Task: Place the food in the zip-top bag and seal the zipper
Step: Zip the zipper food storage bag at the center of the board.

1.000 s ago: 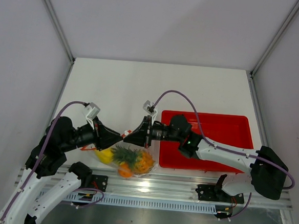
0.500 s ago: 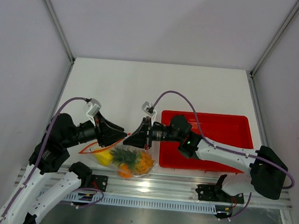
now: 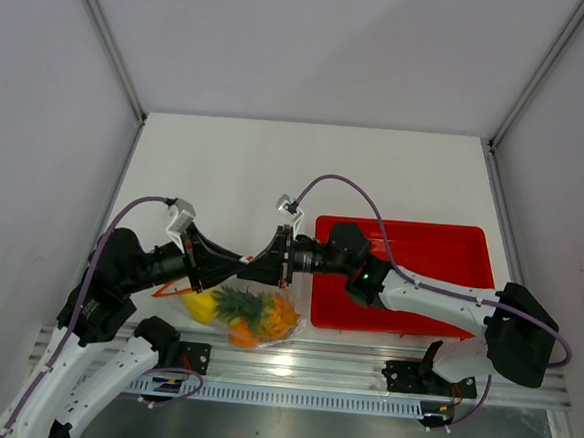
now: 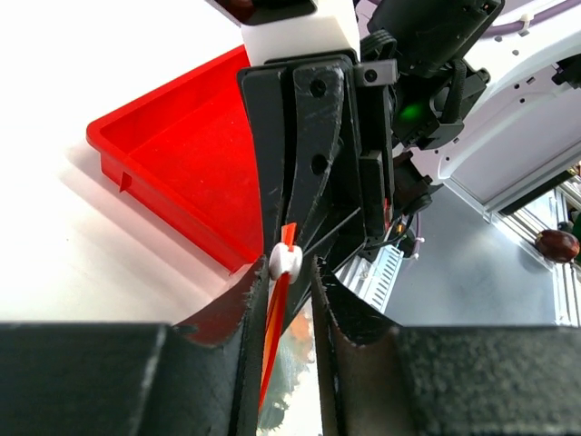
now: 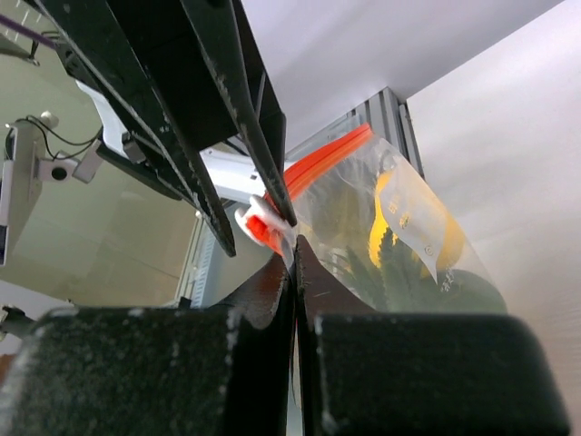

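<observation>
Meeting at the bag's (image 5: 399, 245) zipper (image 5: 318, 163)
My right gripper (image 5: 292, 259) is clamped on the bag's top edge. My left gripper's (image 4: 289, 272) jaws stand slightly apart astride the zipper, with the white slider (image 4: 287, 262) at their tips. The fruit (image 3: 255, 312) lies inside the bag, below both; the bag's print is too blurred to read.

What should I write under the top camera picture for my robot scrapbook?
Left gripper and right gripper meet at the zipper of a zip-top bag holding toy fruit, beside a red tray.
</observation>
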Tool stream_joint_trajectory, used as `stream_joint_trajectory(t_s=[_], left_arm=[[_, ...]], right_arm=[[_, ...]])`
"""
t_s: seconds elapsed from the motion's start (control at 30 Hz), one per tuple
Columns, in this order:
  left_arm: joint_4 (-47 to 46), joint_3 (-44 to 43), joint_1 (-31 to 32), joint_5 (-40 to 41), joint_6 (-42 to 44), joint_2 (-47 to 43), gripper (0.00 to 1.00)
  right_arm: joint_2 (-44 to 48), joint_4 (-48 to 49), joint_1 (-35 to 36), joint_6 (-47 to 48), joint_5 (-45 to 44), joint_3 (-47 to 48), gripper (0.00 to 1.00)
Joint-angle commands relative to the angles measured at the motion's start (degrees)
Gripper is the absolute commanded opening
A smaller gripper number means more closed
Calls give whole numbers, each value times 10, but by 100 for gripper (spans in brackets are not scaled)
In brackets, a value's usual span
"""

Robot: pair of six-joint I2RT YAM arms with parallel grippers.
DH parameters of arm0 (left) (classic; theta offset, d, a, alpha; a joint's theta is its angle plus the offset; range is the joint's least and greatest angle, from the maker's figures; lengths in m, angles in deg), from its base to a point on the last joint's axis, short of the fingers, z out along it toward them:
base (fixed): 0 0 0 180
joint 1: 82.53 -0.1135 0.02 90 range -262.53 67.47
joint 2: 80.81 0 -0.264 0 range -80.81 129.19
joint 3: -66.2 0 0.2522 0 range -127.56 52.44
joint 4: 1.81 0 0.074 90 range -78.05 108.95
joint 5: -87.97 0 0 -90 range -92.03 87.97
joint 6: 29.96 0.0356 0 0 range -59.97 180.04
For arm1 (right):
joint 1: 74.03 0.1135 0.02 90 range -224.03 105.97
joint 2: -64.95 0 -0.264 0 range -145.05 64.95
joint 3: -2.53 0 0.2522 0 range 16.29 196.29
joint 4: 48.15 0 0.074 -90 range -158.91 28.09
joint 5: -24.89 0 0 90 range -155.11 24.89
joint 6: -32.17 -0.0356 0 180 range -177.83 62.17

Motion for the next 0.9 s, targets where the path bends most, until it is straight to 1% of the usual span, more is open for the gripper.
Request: stream_joint_trajectory(t_s=[0.0, 0.07, 0.13, 0.17, 0.23, 0.3, 0.37, 0.47, 0.53, 0.73, 0.8, 0.87], left_arm=[[-24, 10, 2, -5, 12, -5, 26], [-24, 11, 2, -3, 12, -4, 25], [-26, 12, 2, -2, 12, -4, 22], [-28, 13, 2, 1, 12, -3, 19], [-30, 12, 2, 4, 11, -2, 14], [-31, 13, 2, 5, 8, 0, 13], [-33, 13, 2, 9, 3, -1, 13], [-40, 13, 2, 13, -4, -7, 16], [-36, 10, 2, 19, -5, -8, 17], [-21, 4, 2, 27, -11, -1, 10], [-18, 2, 2, 27, -13, 0, 10], [-18, 2, 2, 27, -13, -1, 19]], right_arm=[[4, 27, -1, -27, -17, 39, 0], [3, 20, 0, -28, -15, 46, 0], [0, 11, 2, -26, -14, 51, 0], [0, 11, 2, -27, -14, 50, 0], [-3, 18, 3, -29, -12, 49, 0], [-5, 21, 4, -33, -10, 47, 0], [-7, 18, 6, -31, -11, 48, 0], [-9, 16, 7, -28, -10, 48, 0], [-9, 14, 8, -28, -11, 48, 0], [-12, 14, 8, -30, -11, 48, 0], [-12, 12, 7, -29, -12, 47, 0], [-11, 10, 6, -29, -12, 46, 0]])
